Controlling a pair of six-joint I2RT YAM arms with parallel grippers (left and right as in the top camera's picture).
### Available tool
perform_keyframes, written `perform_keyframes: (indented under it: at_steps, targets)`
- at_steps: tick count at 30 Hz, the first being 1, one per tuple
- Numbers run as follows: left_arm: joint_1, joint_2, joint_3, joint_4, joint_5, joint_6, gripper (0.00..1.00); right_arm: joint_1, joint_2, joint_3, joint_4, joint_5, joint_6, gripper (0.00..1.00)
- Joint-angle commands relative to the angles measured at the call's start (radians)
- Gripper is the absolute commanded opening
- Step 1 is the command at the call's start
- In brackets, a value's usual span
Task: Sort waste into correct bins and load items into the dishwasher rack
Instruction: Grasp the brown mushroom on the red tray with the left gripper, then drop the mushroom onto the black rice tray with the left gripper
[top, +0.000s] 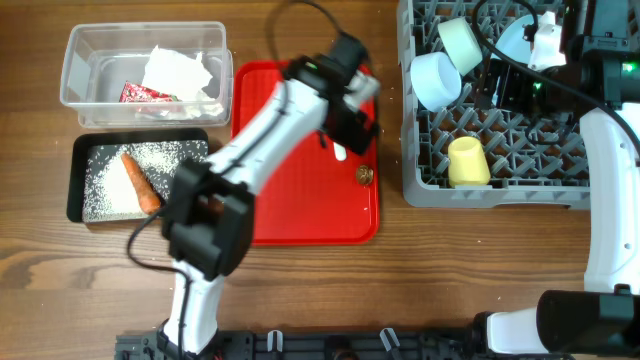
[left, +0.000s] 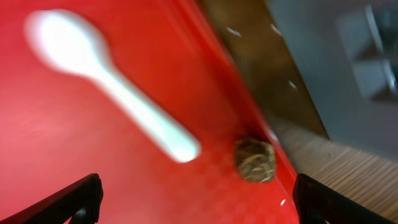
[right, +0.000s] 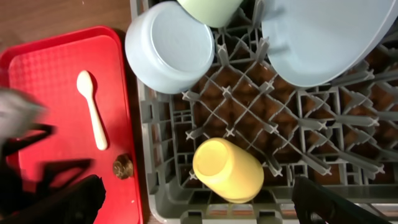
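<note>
The white spoon (top: 340, 152) (left: 112, 74) and a small brown lump (top: 364, 175) (left: 255, 160) lie on the red tray (top: 300, 215). My left gripper (top: 352, 128) (left: 196, 210) hangs open just above them, holding nothing. The grey dishwasher rack (top: 500, 190) holds a yellow cup (top: 466, 160) (right: 227, 169), a pale blue bowl (top: 435, 80) (right: 171, 46), a green bowl (top: 460, 42) and the plate (top: 515, 40) (right: 323, 37). Open and empty, my right gripper (top: 512, 88) (right: 199, 211) hovers over the rack.
At the back left a clear tub (top: 75, 60) holds crumpled tissue (top: 178, 70) and a red wrapper (top: 145, 93). In front of it a black tray (top: 80, 200) holds rice (top: 105, 180) and a carrot piece (top: 140, 180). The left arm stretches across the red tray.
</note>
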Motion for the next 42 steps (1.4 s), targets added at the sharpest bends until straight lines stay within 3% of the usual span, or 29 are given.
perform_keyframes:
  at_steps: [1,5,10,13,18,23,25,30,34,37,42]
  targets:
    - [-0.091,0.067,0.001,0.005,0.002,0.148,0.96,-0.005,0.011,0.001,-0.023,0.044,-0.021,1.00]
    - [-0.116,0.113,0.001,0.002,-0.014,0.163,0.93,-0.005,0.011,0.001,-0.039,0.059,-0.021,1.00]
    - [-0.111,0.140,-0.013,-0.050,-0.015,0.162,0.69,-0.005,0.011,0.001,-0.038,0.059,-0.021,1.00]
    - [-0.109,0.141,-0.016,-0.054,-0.014,0.162,0.66,-0.005,0.011,0.001,-0.039,0.059,-0.021,1.00]
    - [-0.109,0.141,-0.060,-0.013,-0.010,0.162,0.46,-0.005,0.011,0.001,-0.036,0.059,-0.021,1.00]
    - [-0.109,0.140,-0.060,-0.010,-0.011,0.161,0.16,-0.005,0.011,0.001,-0.038,0.088,-0.020,1.00]
    - [-0.108,0.134,-0.055,-0.014,-0.026,0.151,0.09,-0.005,0.011,0.001,-0.038,0.088,-0.021,1.00]
    - [-0.104,0.027,-0.054,-0.026,-0.256,0.046,0.12,-0.005,0.011,0.001,-0.034,0.088,-0.020,1.00]
    - [-0.039,-0.122,-0.054,-0.061,-0.356,-0.083,0.18,-0.005,0.011,0.001,-0.034,0.088,-0.021,1.00]
    - [0.132,-0.240,-0.055,-0.173,-0.355,-0.302,0.20,-0.005,0.011,0.001,-0.033,0.088,-0.021,1.00]
    - [0.455,-0.261,-0.064,-0.319,-0.355,-0.444,0.20,-0.005,0.011,0.001,-0.023,0.088,-0.018,1.00]
